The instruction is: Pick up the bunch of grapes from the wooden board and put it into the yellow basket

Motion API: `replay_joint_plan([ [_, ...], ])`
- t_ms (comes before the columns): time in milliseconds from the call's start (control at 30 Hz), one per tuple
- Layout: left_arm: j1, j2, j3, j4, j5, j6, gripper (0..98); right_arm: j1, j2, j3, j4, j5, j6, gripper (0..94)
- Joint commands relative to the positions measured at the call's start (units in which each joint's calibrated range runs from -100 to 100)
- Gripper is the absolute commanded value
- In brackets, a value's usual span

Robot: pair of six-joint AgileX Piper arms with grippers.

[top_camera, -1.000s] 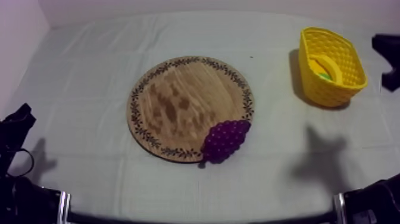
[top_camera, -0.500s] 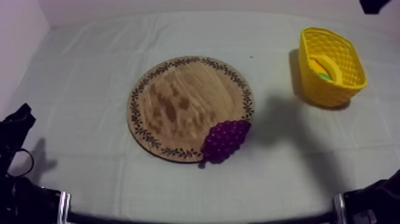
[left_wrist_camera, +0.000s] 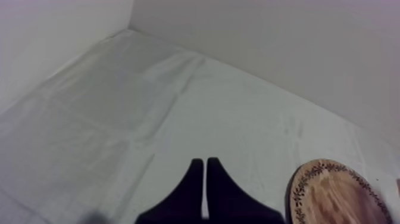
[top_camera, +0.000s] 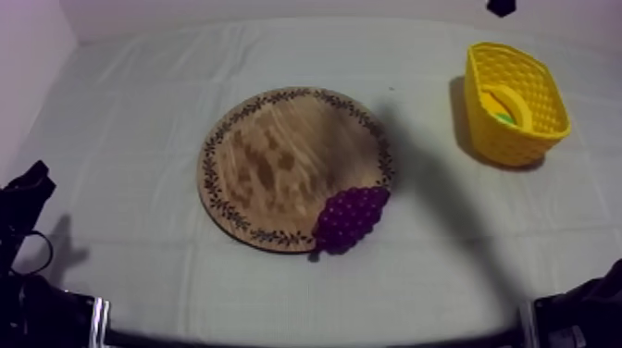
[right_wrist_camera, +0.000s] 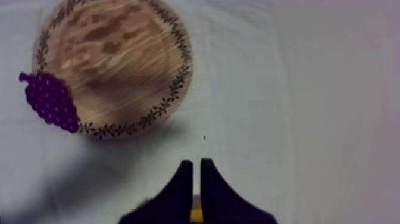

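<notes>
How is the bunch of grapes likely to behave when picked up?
The bunch of grapes looks like one moulded toy piece, so it is probably stiff and light. Its bumpy surface should resist slipping. Lying across the wooden board rim, it may tilt when pressed.

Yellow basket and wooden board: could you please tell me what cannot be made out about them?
Yellow lattice basket: top view, its wall hides most of a yellow-and-green thing inside; kind unclear.
Round wooden board with patterned rim: left wrist view, cut off by the picture's edge; top view, purple bunch of grapes covers part of its rim.
</notes>
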Motion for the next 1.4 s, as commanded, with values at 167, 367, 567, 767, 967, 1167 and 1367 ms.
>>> replay_joint_plan([
  [167, -0.01, 0.03, 0.04, 0.01, 0.03, 0.0, 0.0, -1.59, 2.74, 3.79, 1.64, 3.0, 5.99, 28.2],
  [367, -0.01, 0.03, 0.04, 0.01, 0.03, 0.0, 0.0, -4.6, 2.41, 8.1, 4.82, 4.06, 7.57, 69.0],
  [567, -0.01, 0.03, 0.04, 0.01, 0.03, 0.0, 0.0, -7.48, 2.3, 11.43, 6.85, 3.66, 7.6, 87.8],
  [767, -0.01, 0.03, 0.04, 0.01, 0.03, 0.0, 0.0, -9.69, 2.88, 15.81, 7.05, 1.55, 7.17, 89.9],
  [967, -0.01, 0.03, 0.04, 0.01, 0.03, 0.0, 0.0, -12.59, 4.27, 21.25, 6.99, -1.44, 5.55, 90.7],
  [1167, -0.01, 0.03, 0.04, 0.01, 0.03, 0.0, 0.0, -15.22, 6.59, 26.06, 6.56, -4.69, 4.08, 90.9],
  [1367, -0.01, 0.03, 0.04, 0.01, 0.03, 0.0, 0.0, -16.51, 10.08, 27.53, 5.69, -6.83, 3.67, 90.0],
])
